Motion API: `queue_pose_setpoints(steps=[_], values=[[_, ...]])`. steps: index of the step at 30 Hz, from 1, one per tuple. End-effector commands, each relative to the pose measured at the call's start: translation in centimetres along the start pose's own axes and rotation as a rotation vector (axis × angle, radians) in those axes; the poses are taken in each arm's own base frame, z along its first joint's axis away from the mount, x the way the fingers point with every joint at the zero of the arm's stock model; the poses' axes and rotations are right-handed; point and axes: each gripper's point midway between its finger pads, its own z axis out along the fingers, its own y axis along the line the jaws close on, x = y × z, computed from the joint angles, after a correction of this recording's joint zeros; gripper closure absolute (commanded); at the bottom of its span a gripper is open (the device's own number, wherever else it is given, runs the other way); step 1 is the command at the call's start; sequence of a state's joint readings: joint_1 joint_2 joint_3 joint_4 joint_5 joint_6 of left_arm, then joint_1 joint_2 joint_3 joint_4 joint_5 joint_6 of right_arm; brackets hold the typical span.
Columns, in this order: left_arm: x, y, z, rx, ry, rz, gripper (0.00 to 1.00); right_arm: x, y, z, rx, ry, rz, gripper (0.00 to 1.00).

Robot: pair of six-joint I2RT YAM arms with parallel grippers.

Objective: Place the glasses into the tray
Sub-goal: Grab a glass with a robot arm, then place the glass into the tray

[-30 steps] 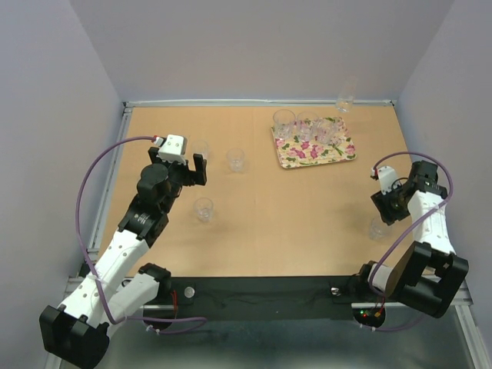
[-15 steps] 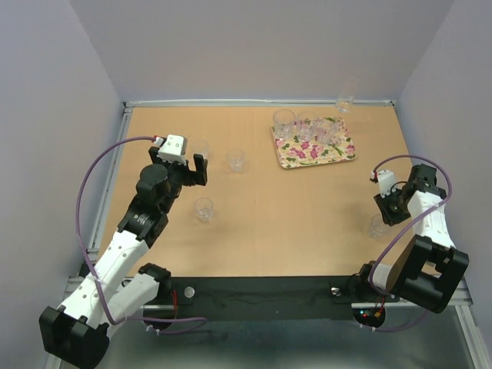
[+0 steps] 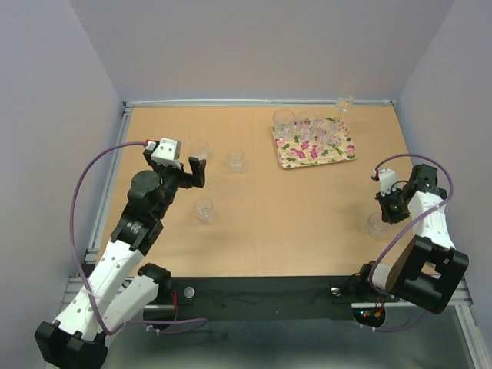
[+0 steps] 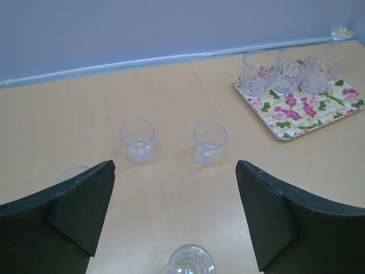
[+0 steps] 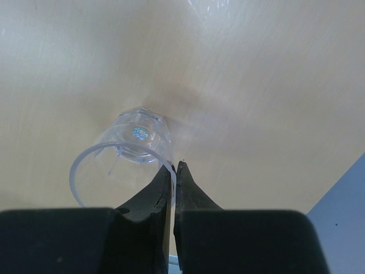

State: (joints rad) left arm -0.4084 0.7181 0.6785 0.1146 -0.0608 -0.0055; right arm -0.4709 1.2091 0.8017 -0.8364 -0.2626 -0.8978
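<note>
My right gripper (image 5: 174, 165) is pinched tight on this glass (image 5: 140, 137) rim, the tray (image 3: 339, 152) lies ahead-left, nearest this arm, and my left gripper (image 4: 175, 171) gapes wide.

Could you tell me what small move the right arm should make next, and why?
Probably lift straight up a little. The right gripper is shut on the rim of a glass that sits on the table, well apart from the tray; it needs to clear the surface before travelling.
</note>
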Motion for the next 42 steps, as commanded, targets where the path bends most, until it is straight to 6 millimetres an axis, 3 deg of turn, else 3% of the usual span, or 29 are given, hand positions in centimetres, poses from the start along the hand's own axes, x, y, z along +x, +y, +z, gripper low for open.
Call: queue_pose_setpoints(steps=[1, 10, 11, 14, 20, 26, 28, 32, 42], values=[[-1.9, -0.1, -1.3, 0.008, -0.056, -0.025, 0.01, -3.0, -0.5, -0.9, -0.006, -0.117, 0.056, 1.00], [-2.8, 0.2, -3.2, -0.001, -0.101, -0.050, 0.01, -10.4, -1.6, -2.8, -0.128, -0.322, 0.230, 1.00], [-2.9, 0.1, -3.3, 0.001, -0.106, -0.052, 0.01, -11.9, -2.1, -3.5, -0.136, -0.361, 0.239, 1.00], [-2.9, 0.1, -3.3, 0.003, -0.106, -0.053, 0.01, -13.6, -2.9, -3.1, -0.186, -0.377, 0.322, 0.99], [-3.3, 0.2, -3.7, 0.001, -0.123, -0.054, 0.01, -17.8, -6.6, -2.9, -0.159, -0.445, 0.452, 1.00], [-3.3, 0.1, -3.7, 0.004, -0.121, -0.055, 0.01, -21.6, -9.7, -0.9, -0.066, -0.448, 0.564, 0.99], [-3.4, 0.2, -3.7, 0.001, -0.124, -0.055, 0.01, -23.5, -9.9, -0.8, -0.065, -0.467, 0.560, 0.99], [-3.3, 0.4, -3.7, -0.008, -0.123, -0.054, 0.01, -26.2, -10.0, 1.9, -0.072, -0.442, 0.579, 0.99], [-3.0, 0.7, -3.5, -0.029, -0.114, -0.051, 0.01, -30.3, -10.9, 6.0, -0.017, -0.409, 0.618, 1.00]])
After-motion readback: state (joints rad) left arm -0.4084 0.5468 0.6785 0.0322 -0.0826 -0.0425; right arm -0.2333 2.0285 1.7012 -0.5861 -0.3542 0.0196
